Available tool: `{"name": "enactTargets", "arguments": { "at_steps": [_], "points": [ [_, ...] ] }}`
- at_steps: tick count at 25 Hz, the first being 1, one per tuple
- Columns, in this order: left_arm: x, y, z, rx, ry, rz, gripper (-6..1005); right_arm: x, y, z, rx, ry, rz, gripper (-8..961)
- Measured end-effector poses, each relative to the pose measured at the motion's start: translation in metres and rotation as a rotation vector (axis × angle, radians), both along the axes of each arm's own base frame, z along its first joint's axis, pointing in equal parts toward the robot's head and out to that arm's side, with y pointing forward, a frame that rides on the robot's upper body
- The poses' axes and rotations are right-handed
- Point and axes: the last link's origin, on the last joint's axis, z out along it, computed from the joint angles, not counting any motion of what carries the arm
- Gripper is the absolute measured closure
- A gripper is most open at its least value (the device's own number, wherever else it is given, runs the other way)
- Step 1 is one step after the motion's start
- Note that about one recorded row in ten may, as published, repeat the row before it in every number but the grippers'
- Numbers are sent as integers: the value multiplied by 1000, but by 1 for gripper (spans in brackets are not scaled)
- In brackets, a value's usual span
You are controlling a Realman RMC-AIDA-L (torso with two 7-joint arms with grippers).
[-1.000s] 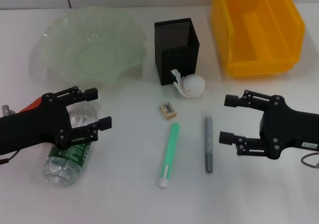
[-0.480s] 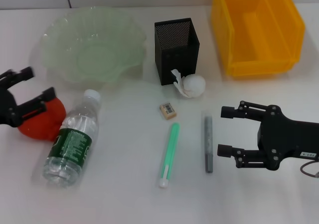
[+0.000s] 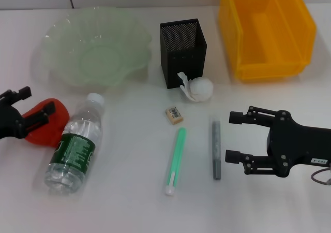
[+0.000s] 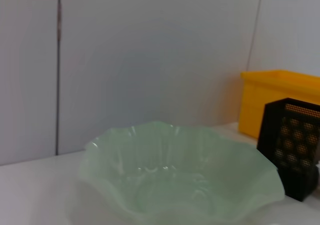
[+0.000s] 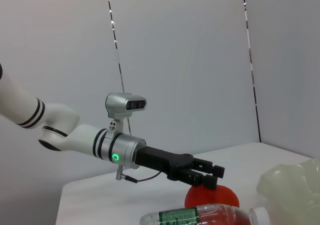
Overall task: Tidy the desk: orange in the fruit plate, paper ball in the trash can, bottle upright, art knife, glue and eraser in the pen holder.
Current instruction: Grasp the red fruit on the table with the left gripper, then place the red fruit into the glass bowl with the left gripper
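Left gripper (image 3: 32, 107): fingers spread, straddling orange (image 3: 47, 127) beside lying bottle (image 3: 74, 149). Right gripper (image 3: 237, 137): open, idle by the grey pen (image 3: 215, 148). Risk: round fruit rolls off-centre when squeezed, nudging bottle; fruit plate (image 3: 67, 36) nearby.

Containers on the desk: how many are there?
3: pale-green wavy glass fruit plate at far left, black mesh pen holder at centre, yellow plastic trash can at far right. None seems hidden.

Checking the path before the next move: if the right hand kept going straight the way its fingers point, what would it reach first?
The right hand, fingers open, points toward the robot's left. First in line is probably the grey pen lying just ahead of its fingertips, with the green pen beyond; height above the table is unclear.
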Motion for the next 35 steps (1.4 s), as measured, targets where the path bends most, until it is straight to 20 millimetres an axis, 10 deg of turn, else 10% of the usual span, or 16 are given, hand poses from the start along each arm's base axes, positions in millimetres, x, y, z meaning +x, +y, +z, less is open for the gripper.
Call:
{"name": "enactTargets", "arguments": {
  "at_steps": [12,24,35],
  "points": [
    [0,1,-18,-94,54,5,290,2,-2,0,2,-1,-11,156],
    [2,11,-15,-60,61,14,643,2,-1,1,7,3,-14,156],
    [75,54,38,159,-181,-263,813,3,-2,2,-17,14,-42,157]
  ]
}}
